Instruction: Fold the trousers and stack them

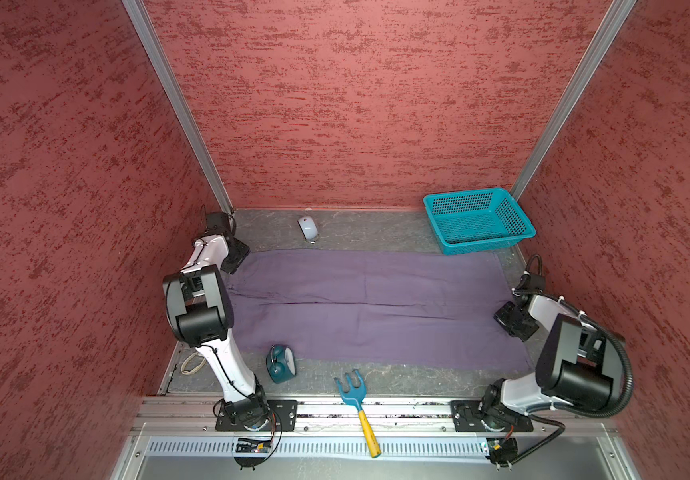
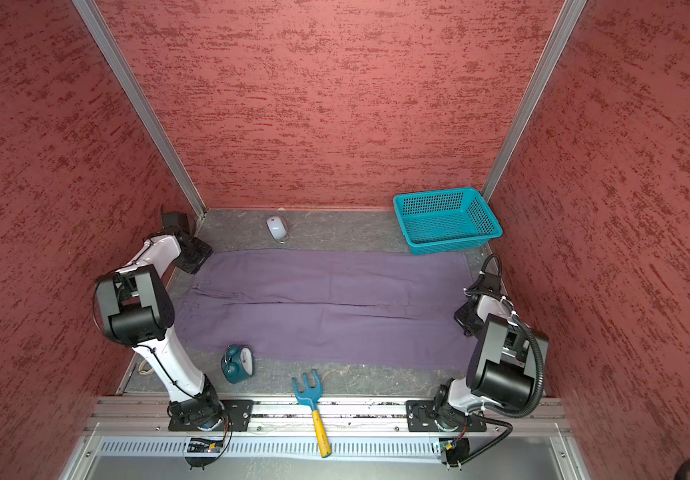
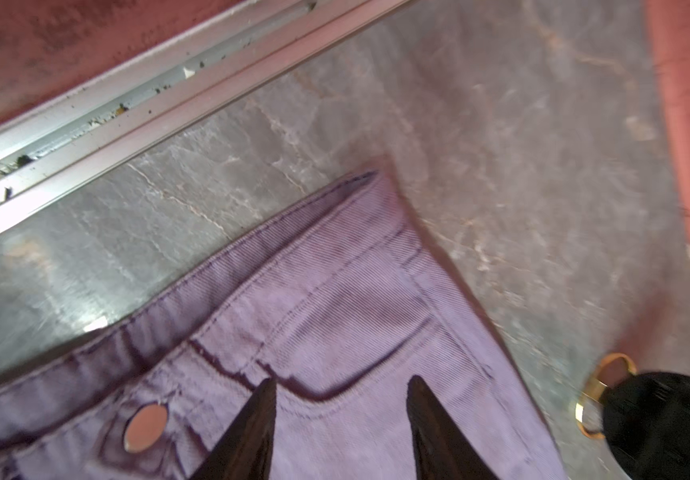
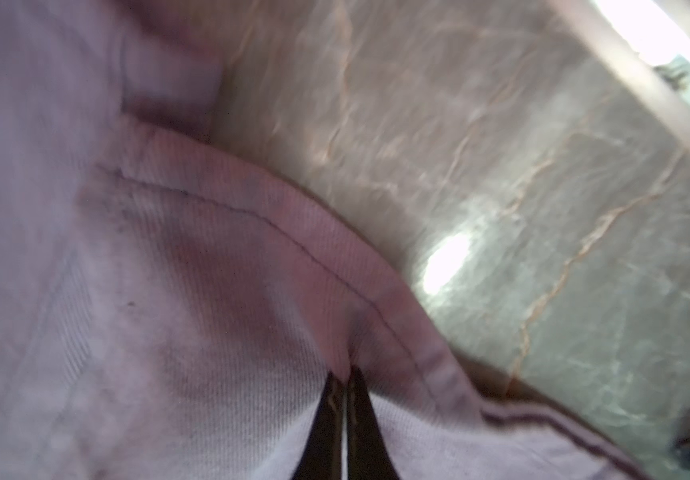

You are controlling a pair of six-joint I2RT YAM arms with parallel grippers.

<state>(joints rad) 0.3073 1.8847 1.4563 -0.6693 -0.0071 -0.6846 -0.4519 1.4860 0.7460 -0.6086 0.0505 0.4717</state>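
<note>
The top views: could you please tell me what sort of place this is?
Likely a robot test booth: red walls box in a table, and two arms are bolted to a rail at its front.

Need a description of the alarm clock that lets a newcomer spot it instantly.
Start at the purple trousers spread flat across the grey table. Follow their near edge toward the left arm's base: the alarm clock lies there, at the cloth's edge. It is small, round, dark teal with a white face, unlike the forked blue rake with a yellow handle to its right.
</note>
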